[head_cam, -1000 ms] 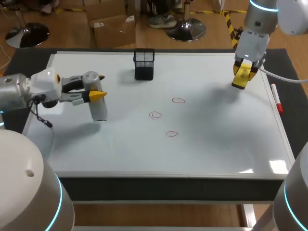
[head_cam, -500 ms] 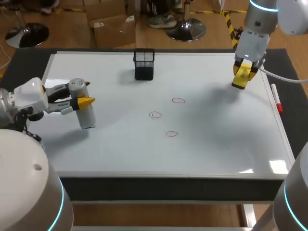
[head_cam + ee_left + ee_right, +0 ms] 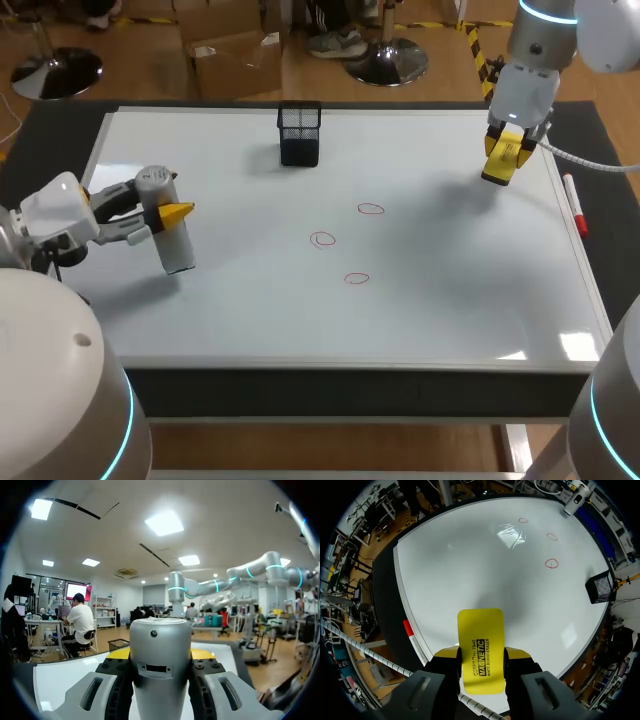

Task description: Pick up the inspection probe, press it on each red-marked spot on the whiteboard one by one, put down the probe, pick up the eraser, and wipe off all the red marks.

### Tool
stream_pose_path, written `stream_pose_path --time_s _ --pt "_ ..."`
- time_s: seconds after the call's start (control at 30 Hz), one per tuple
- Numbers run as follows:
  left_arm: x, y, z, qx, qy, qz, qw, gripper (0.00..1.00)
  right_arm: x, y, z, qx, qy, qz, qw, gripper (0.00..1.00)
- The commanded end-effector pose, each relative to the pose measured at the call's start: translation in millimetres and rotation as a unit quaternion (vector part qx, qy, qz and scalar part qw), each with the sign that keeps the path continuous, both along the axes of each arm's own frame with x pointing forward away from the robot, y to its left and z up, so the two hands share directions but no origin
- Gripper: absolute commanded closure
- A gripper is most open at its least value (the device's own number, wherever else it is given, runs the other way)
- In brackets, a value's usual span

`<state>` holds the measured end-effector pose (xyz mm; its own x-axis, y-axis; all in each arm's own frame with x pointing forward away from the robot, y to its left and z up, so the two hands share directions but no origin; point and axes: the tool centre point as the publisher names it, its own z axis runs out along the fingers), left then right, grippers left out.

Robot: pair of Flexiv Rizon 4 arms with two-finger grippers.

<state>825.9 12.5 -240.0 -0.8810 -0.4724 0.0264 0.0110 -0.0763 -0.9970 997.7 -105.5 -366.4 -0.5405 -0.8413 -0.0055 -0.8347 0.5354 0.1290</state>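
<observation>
**Sam:** What's moved on your left side in the last second?

**Me:** I've drawn my left gripper back toward my own edge of the whiteboard, and the inspection probe came with it. A second ago it stood nearer the middle. Now it's upright near the board's left edge, well apart from the three red marks. Most of that travel came in the first half-second, and it has barely shifted since.

**Sam:** So the pressing is finished?

**Me:** That's my reading, and I'd say I'm parking the probe. I haven't let go, though: the jaws are clenched on its body. My right gripper hasn't budged. It's grasping the yellow eraser above the far right corner, and all three marks are unwiped.

**Sam:** Is the probe's foot on the board?

**Me:** In the head view it's held up in the air, its foot clear of the board. The left wrist view alone wouldn't settle it. It shows the silver cap and both black pads tight against the probe's sides, but no foot and no marks.

**Sam:** And the right wrist view?

**Me:** It shows the eraser pinched between both fingers, which the head view blurs into the yellow tips. The marks lie well ahead of it, with the mesh pen cup off to one side. A red marker lies just beside the board's edge.
</observation>
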Motion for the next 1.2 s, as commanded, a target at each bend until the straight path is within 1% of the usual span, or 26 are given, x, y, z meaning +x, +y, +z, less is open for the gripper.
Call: stream_pose_path --time_s 0.03,0.1,0.17,0.27,0.33,0.37,0.47,0.67,0.8,0.83,1.0,1.1,1.2 --pt "-2.2 -1.2 2.9 0.001 0.001 0.015 1.0 1.0 0.5 -0.5 0.9 -0.002 0.0 0.001 1.0 1.0" --pt "-2.2 -1.2 2.9 0.001 0.001 0.015 1.0 1.0 0.5 -0.5 0.9 -0.002 0.0 0.001 1.0 1.0" --pt "-2.2 -1.2 2.9 0.001 0.001 0.015 1.0 1.0 -0.8 11.8 1.0 -0.008 0.009 0.024 1.0 1.0" --pt "-2.2 -1.2 2.9 0.001 0.001 0.015 1.0 1.0 0.8 27.1 -1.0 -0.013 0.01 0.054 0.998 1.0" --pt "-2.2 -1.2 2.9 0.001 0.001 0.015 1.0 1.0 -4.7 51.5 5.3 -0.025 0.011 0.074 0.997 1.0" --pt "-2.2 -1.2 2.9 0.001 0.001 0.015 1.0 1.0 -5.3 60.7 6.3 -0.025 0.011 0.087 0.996 1.0" --pt "-2.2 -1.2 2.9 0.001 0.001 0.015 1.0 1.0 -4.2 84.4 3.4 -0.032 0.014 0.122 0.992 1.0" --pt "-2.2 -1.2 2.9 0.001 0.001 0.015 1.0 1.0 -10.7 139.6 2.2 -0.035 0.015 0.18 0.983 1.0" --pt "-2.2 -1.2 2.9 0.001 0.001 0.015 1.0 1.0 -18.3 170.4 1.7 -0.033 0.014 0.211 0.977 1.0" --pt "-2.2 -1.2 2.9 0.001 0.001 0.015 1.0 1.0 -21.0 177.2 1.8 -0.026 0.012 0.216 0.976 1.0" --pt "-2.2 -1.2 2.9 0.001 0.001 0.015 1.0 1.0 -38.1 214.2 3.3 -0.016 0.011 0.247 0.969 1.0" --pt "-2.2 -1.2 2.9 0.001 0.001 0.015 1.0 1.0 -47.4 231.5 4.0 -0.005 0.01 0.256 0.967 1.0" --pt "-2.2 -1.2 2.9 0.001 0.001 0.015 1.0 1.0 -55.9 246.3 5.1 0.009 0.017 0.268 0.963 1.0"
